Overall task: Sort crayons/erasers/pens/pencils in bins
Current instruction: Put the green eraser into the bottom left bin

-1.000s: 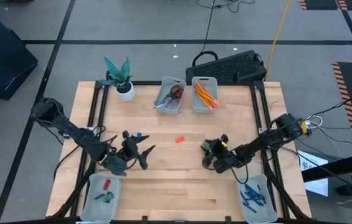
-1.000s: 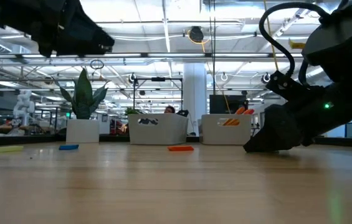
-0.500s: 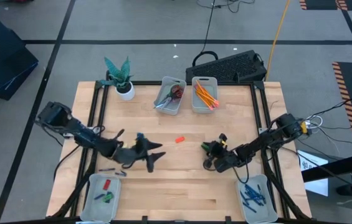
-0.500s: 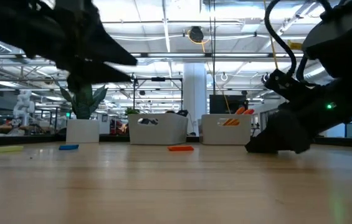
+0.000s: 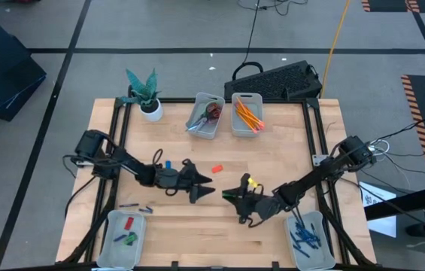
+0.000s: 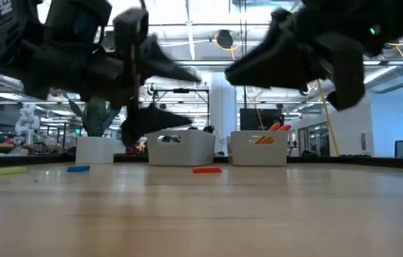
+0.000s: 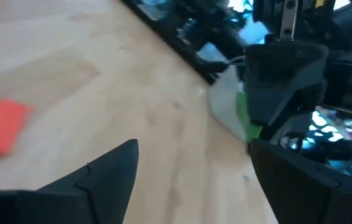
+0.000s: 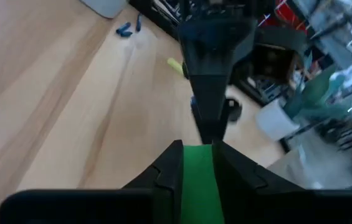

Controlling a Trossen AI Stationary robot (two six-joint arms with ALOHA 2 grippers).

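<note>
My right gripper [image 5: 229, 198] is shut on a green eraser [image 8: 199, 176] and hangs above the table's middle, pointing toward the left edge. My left gripper [image 5: 206, 188] faces it from a short way off, open, with nothing between its fingers; the eraser [image 7: 243, 116] shows just ahead of them. A red eraser [image 5: 217, 168] and a blue eraser [image 5: 168, 163] lie flat on the wood. Two bluish crayons [image 5: 138, 206] lie near the front-left bin [image 5: 124, 229]. Orange pencils [image 5: 247, 114] lie in a far bin. My right gripper pinches the green eraser by its two broad sides [image 8: 188, 163] between its two fingers. The fingers come about level from the table's right. The eraser is lifted clear of the table, and its free end points at my left gripper.
A second far bin [image 5: 205, 115] holds scissors. The front-right bin [image 5: 307, 237] holds dark blue pens. A white plant pot [image 5: 150, 110] stands at the far left. A black case with a handle lies behind the table. Bare wood lies along the near edge.
My right gripper has risen off the table with the green eraser and gone toward the left edge. My left gripper has travelled toward the table's right, past the blue eraser, until the two grippers face each other near the middle.
</note>
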